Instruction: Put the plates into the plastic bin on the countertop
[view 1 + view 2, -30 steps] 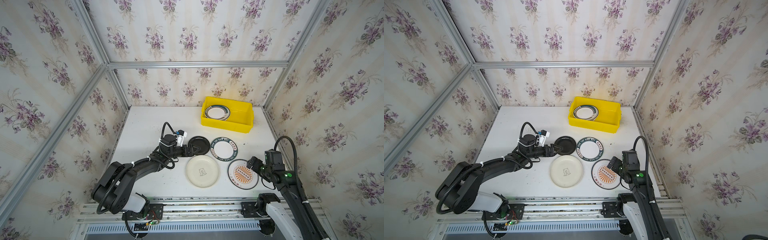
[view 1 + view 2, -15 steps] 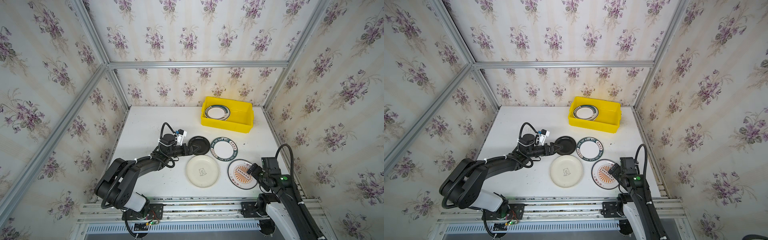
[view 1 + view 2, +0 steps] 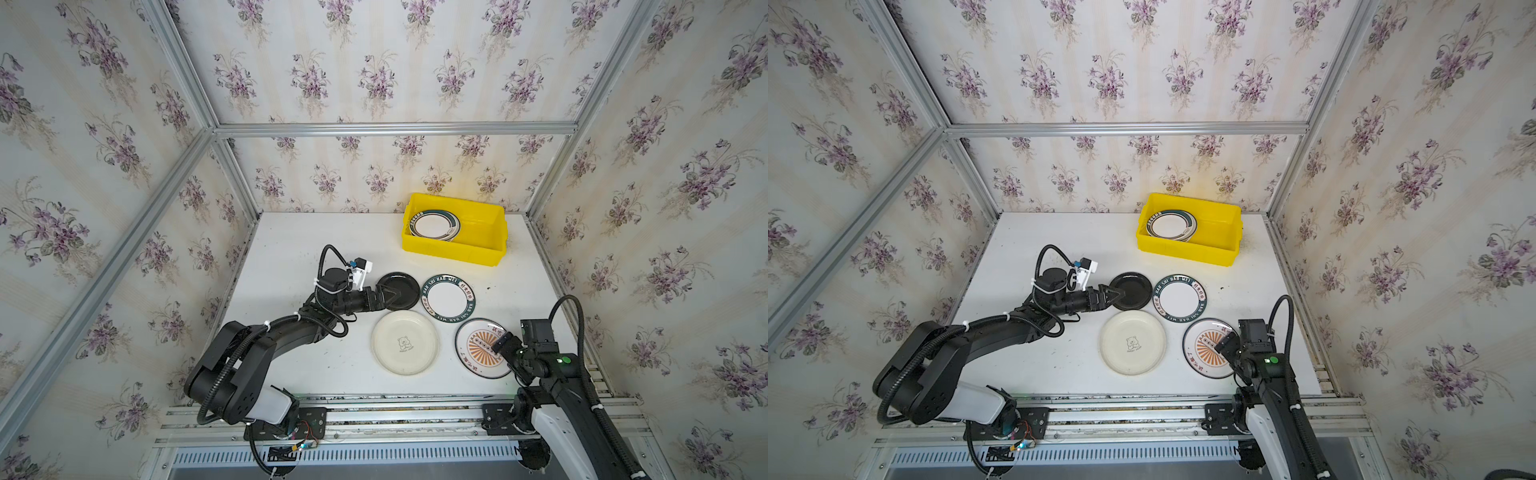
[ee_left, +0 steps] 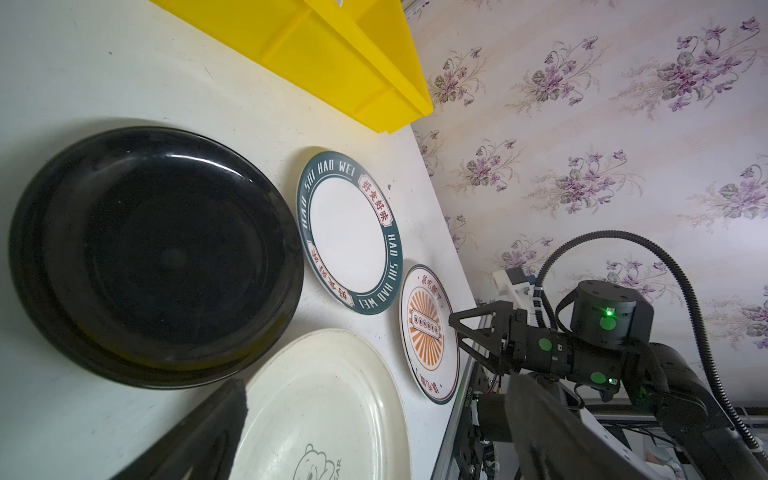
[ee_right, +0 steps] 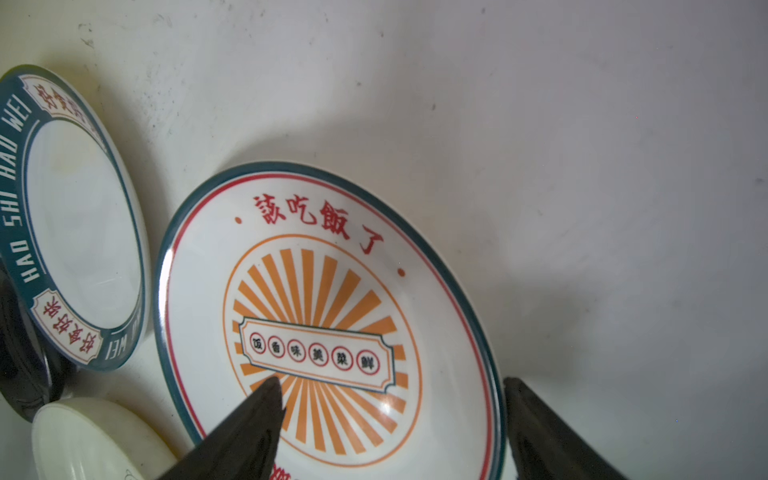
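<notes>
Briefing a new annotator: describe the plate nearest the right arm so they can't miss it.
From the yellow bin at the back of the white countertop, look toward the front, where four plates lie loose. The sunburst plate is the front-right one. Only it has orange rays at its centre; the others are the cream bear plate, the lettered-rim plate and the black plate.

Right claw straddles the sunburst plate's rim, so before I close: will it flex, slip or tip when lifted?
Likely rigid: the sunburst plate lies flat with a crisp, even rim. Its glossy glare hints the rim is slippery. Held at one edge by the right claw, it would probably hang tilted, so grip firmly.
</notes>
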